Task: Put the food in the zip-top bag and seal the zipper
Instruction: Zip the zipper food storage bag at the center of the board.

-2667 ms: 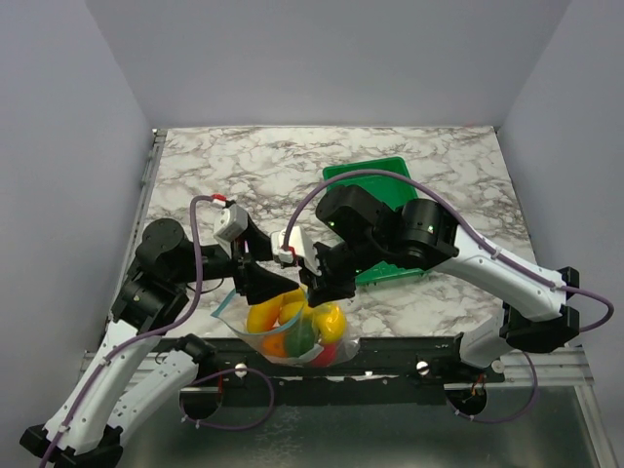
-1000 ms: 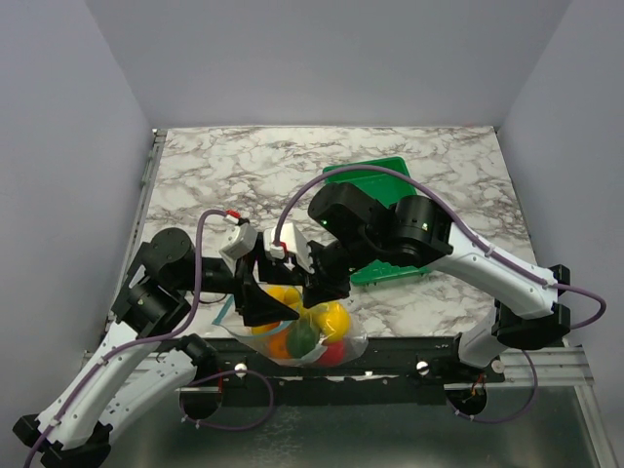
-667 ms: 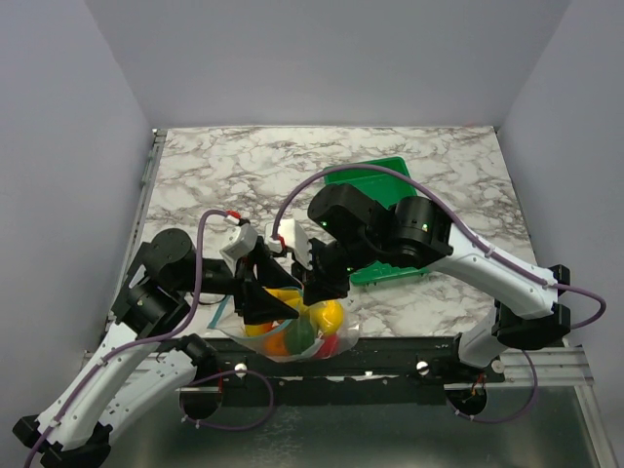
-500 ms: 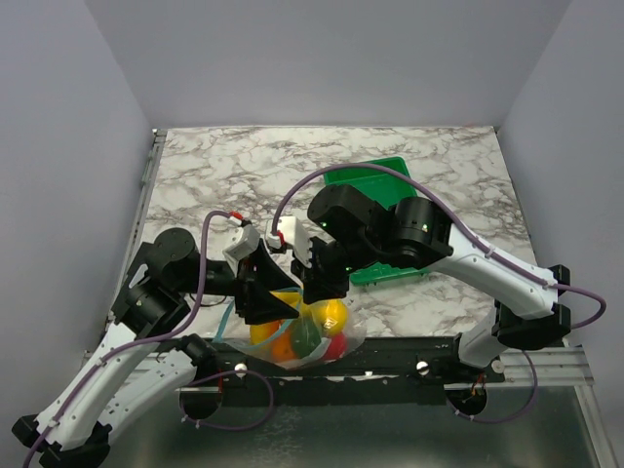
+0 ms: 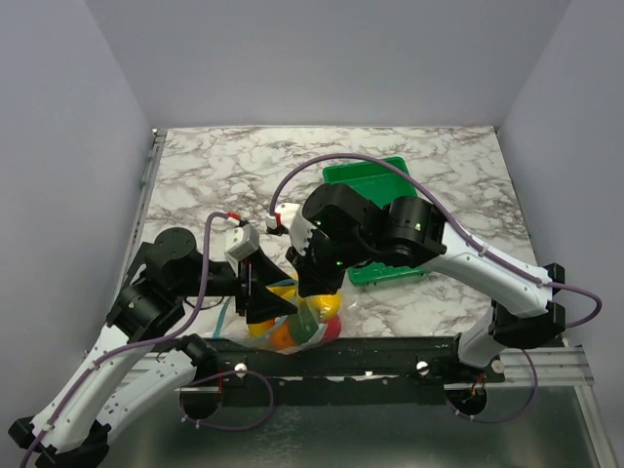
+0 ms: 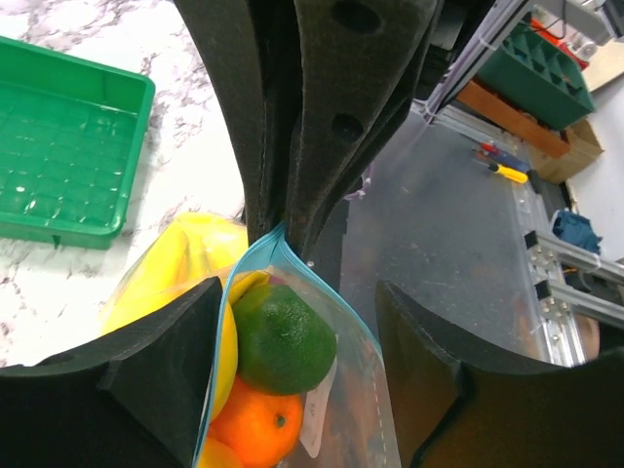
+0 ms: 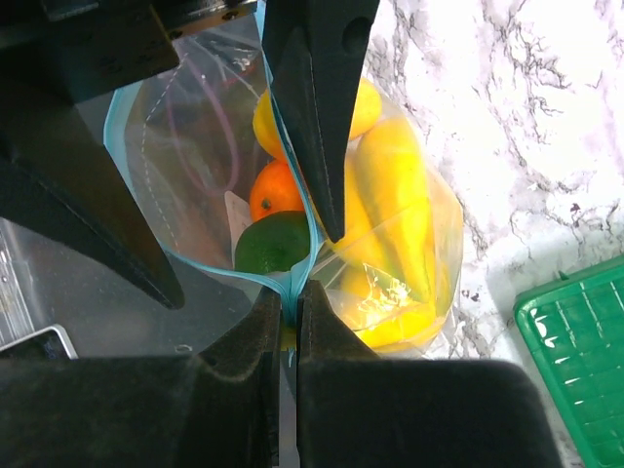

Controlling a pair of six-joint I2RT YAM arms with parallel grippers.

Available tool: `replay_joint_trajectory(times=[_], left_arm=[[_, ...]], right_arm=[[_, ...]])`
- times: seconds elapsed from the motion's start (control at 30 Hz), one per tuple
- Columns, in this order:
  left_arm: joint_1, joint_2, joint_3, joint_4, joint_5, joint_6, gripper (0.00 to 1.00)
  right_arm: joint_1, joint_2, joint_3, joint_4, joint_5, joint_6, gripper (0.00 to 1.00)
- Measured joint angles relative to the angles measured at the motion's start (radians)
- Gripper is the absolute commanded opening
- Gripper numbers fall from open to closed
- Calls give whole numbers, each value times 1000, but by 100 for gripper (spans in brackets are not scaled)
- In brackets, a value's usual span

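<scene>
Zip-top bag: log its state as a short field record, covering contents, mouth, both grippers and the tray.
bag: zip-top bag, mouth open
contents: green fruit, orange, yellow pieces inside
zipper: blue strip, unsealed
right gripper: shut on the zipper at one end of the mouth
left gripper: open, fingers either side of the bag
tray: green tray on the table, apart from the bag

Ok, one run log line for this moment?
food in zip-top bag; right gripper jaws pinch zipper; left gripper jaws open; unsealed
</scene>
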Motion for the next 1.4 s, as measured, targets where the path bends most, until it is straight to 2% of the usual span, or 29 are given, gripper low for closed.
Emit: replay_joint_trajectory(times=[0.17, 0.23, 0.4, 0.5, 0.53, 0.57, 0.73, 0.8, 0.93, 1.07, 1.17, 1.4], left_arm=[[0, -6, 1, -37, -46, 19, 66], [0, -7, 1, -45, -55, 22, 62], [-2, -16, 1, -63, -82, 39, 40], [-10, -24, 1, -72, -101, 47, 17], [-13, -28, 1, -81, -109, 50, 3], [-15, -31, 1, -88, -118, 56, 0], [-26, -34, 7, -97, -146, 68, 0], [-28, -34, 10, -98, -153, 75, 0], [-32, -33, 17, -98, -164, 83, 0], [-32, -29, 18, -125, -169, 92, 0], [-32, -26, 18, -143, -170, 97, 0], [-32, -25, 19, -159, -170, 100, 0]], right_arm=[[0, 6, 0, 27, 23, 55, 1], [0, 9, 3, 31, 32, 73, 1], [0, 18, 16, 42, 41, 100, 1], [0, 18, 18, 44, 47, 106, 1], [2, 18, 18, 44, 48, 110, 1], [2, 18, 18, 45, 48, 111, 1], [2, 8, 5, 58, 48, 113, 1], [2, -2, -10, 71, 48, 109, 5], [2, -39, -61, 120, 47, 93, 25], [2, -124, -163, 196, 49, 60, 41], [1, -212, -261, 272, 54, 37, 45], [1, -364, -461, 463, 37, -4, 47]])
